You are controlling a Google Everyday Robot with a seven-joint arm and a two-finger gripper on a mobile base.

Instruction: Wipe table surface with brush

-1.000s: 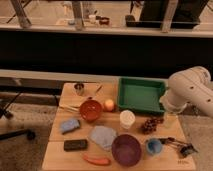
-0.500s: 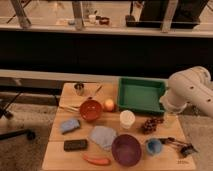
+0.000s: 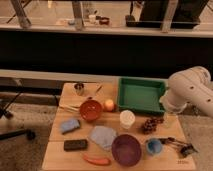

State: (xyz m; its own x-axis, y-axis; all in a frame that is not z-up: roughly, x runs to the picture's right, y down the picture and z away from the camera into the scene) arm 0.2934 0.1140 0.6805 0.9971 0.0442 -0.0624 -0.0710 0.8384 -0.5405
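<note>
The table surface (image 3: 85,131) is a light tan wooden top crowded with objects. A slim dark brush (image 3: 177,144) with a thin black handle lies near the front right corner, just right of the blue cup (image 3: 154,146). My white arm (image 3: 191,91) reaches in from the right, over the table's right edge. Its gripper (image 3: 167,119) hangs beside the green tray (image 3: 141,83), to the right of the bunch of grapes (image 3: 150,124) and well behind the brush. It is open, with nothing in it.
Also on the table are a red bowl (image 3: 91,110), an orange ball (image 3: 109,105), a white cup (image 3: 127,119), a purple bowl (image 3: 126,149), a carrot (image 3: 97,160), a black block (image 3: 75,145), a blue sponge (image 3: 70,125), a grey cloth (image 3: 103,136) and a metal cup (image 3: 79,88).
</note>
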